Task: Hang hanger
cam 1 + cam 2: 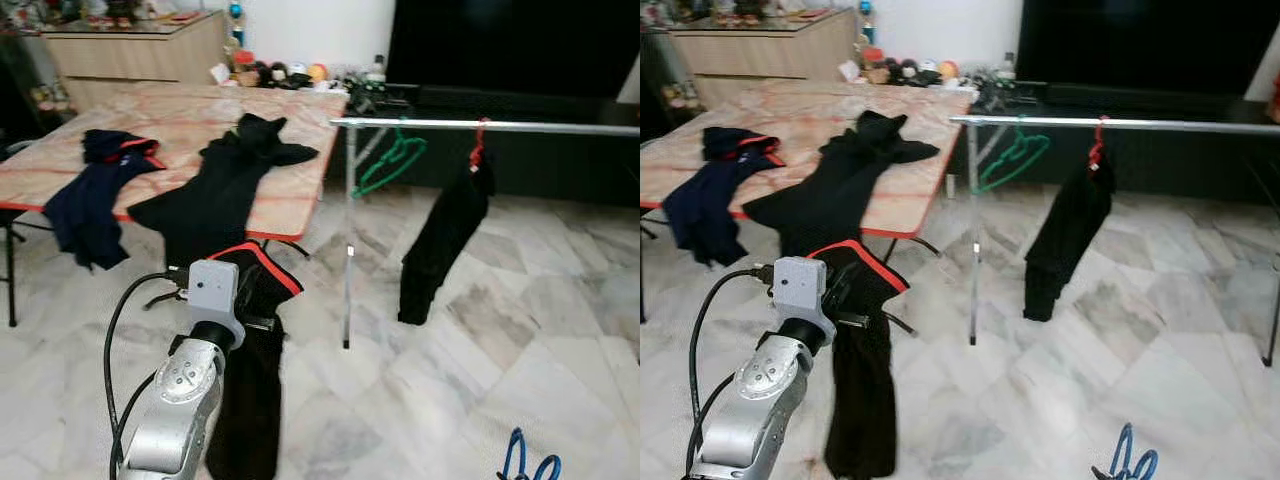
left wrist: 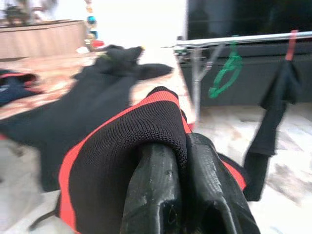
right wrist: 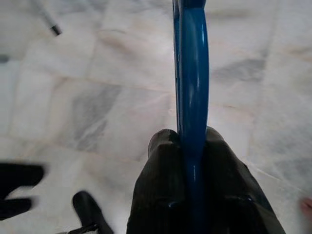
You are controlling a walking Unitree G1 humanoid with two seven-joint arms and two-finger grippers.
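Note:
My left gripper [image 2: 178, 168] is shut on a black garment with red trim [image 1: 250, 340], which hangs from it toward the floor at the lower left. My right gripper [image 3: 187, 146] is shut on a blue hanger [image 3: 191, 73]; the hanger's top [image 1: 528, 462] peeks in at the lower right edge of the eye view. Ahead stands a metal clothes rail [image 1: 480, 126]. On it hang an empty green hanger [image 1: 392, 160] and a red hanger [image 1: 479, 146] carrying a black garment [image 1: 443, 235].
A table [image 1: 175, 115] at the left holds a black garment [image 1: 225, 185] and a navy garment with red trim [image 1: 95, 190]. A wooden sideboard [image 1: 130, 50] stands behind it, and a dark TV unit [image 1: 520, 60] behind the rail. Marble floor [image 1: 450, 380] lies open before the rail.

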